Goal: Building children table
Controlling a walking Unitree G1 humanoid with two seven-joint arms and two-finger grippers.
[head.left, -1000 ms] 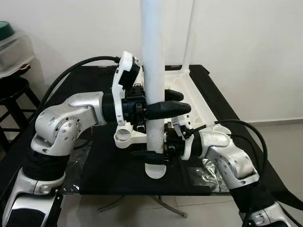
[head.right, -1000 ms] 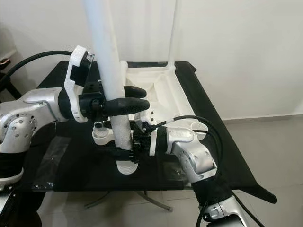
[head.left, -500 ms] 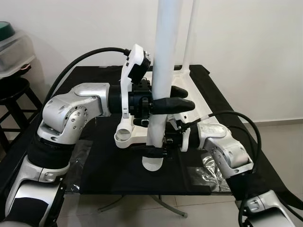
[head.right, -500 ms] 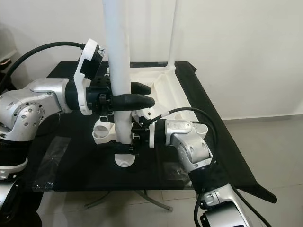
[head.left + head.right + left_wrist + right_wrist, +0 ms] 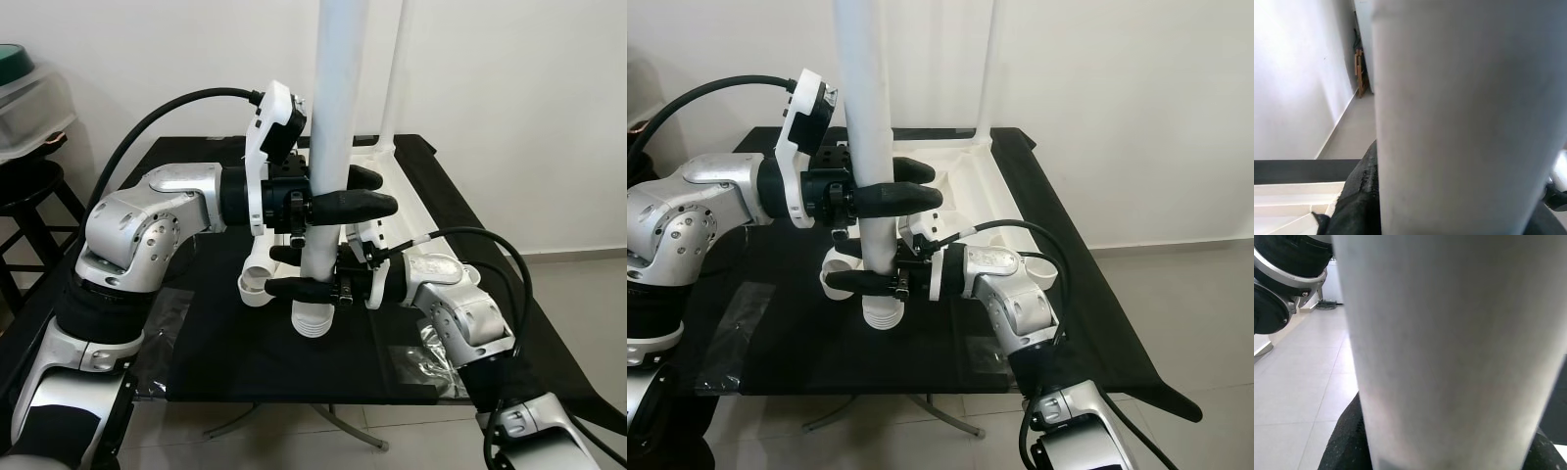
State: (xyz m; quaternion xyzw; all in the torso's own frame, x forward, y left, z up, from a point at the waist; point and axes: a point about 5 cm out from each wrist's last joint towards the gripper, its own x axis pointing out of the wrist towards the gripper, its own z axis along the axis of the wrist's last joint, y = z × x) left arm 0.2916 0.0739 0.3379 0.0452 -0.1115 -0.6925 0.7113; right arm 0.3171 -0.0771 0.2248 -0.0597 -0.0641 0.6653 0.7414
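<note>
A thick white table leg (image 5: 333, 117) stands almost upright over the black work table (image 5: 235, 352), its ribbed screw end (image 5: 313, 322) just above the cloth. My left gripper (image 5: 380, 192) is shut on the leg at mid height. My right gripper (image 5: 274, 271) is shut on the leg lower down, just above the ribbed end. Behind lies the white upturned tabletop (image 5: 411, 211), with a round corner socket (image 5: 255, 286) beside the leg's foot and a thinner-looking leg (image 5: 395, 69) standing at its far corner. In both wrist views the leg (image 5: 1464, 122) (image 5: 1449, 342) is pressed close between black fingers.
Crumpled clear plastic bags lie on the work table at the front right (image 5: 436, 352) and front left (image 5: 162, 323). A dark stool (image 5: 24, 186) and a clear bin with a green lid (image 5: 24, 88) stand at the left. A white wall is close behind; tiled floor lies to the right.
The leg has swung from a slight lean to nearly upright and risen a little. My right gripper's fingers now reach further across the leg. The left arm shifted slightly.
</note>
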